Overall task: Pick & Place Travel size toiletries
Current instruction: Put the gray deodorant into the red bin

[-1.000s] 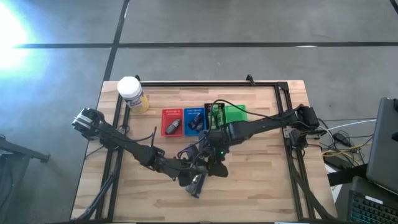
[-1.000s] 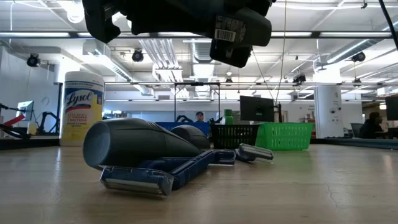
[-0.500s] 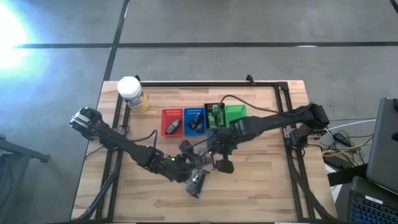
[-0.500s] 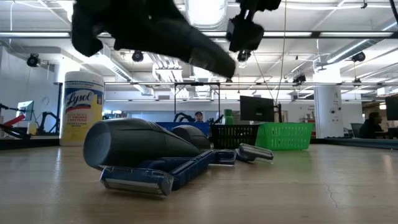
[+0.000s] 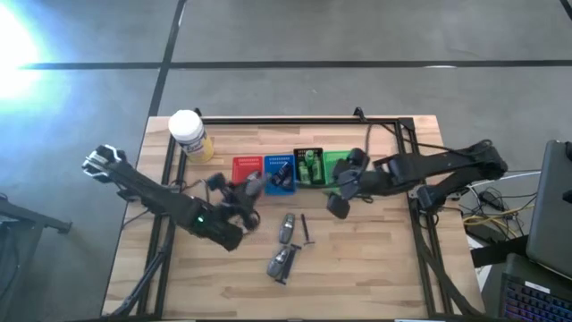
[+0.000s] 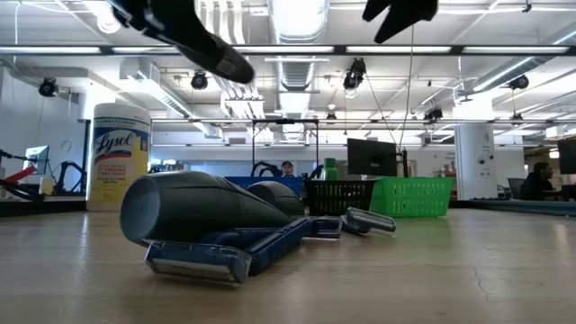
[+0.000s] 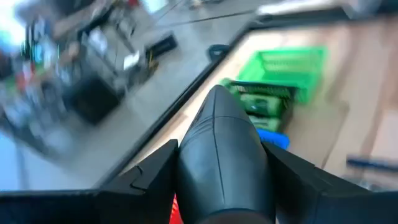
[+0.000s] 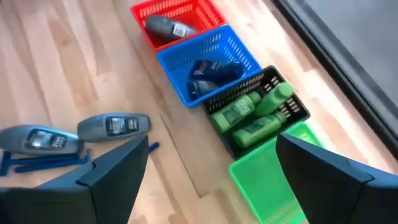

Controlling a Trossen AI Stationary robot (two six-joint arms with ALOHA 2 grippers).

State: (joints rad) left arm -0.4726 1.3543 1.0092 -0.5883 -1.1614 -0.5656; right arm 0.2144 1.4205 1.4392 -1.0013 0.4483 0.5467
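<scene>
**Grey tube in left gripper; right gripper empty beside green tray**

Dark grey and oblong, one tube (image 7: 224,162) sits pinched between the jaws of the left gripper (image 5: 243,190). The left arm reaches in from the table's left edge, bends at the elbow and points its gripper toward the red tray (image 5: 241,167). In the low view the tube (image 6: 202,47) is carried high above the table, tilted with one end lower. Ahead of the jaws in the left wrist view lie the black tray (image 7: 258,102) and the green tray (image 7: 292,62).

The right arm extends from the table's right edge, its wrist bent downward. The right gripper (image 5: 340,197) hangs just in front of the green tray, jaws spread wide with nothing between them. Between the spread fingers (image 8: 112,177) the right wrist view shows:

- a grey tube (image 8: 165,26) in the red tray (image 8: 186,9);
- dark blue items in the blue tray (image 8: 239,50);
- green bottles (image 8: 252,112) in the black tray (image 8: 289,109).

Two more grey tubes (image 5: 288,227) (image 5: 282,262) lie loose on the wooden table (image 5: 375,268), between the two grippers and nearer the front edge. A thin dark stick (image 5: 305,228) lies just beside the upper one, and a blue razor (image 6: 243,252) touches the lower.
</scene>
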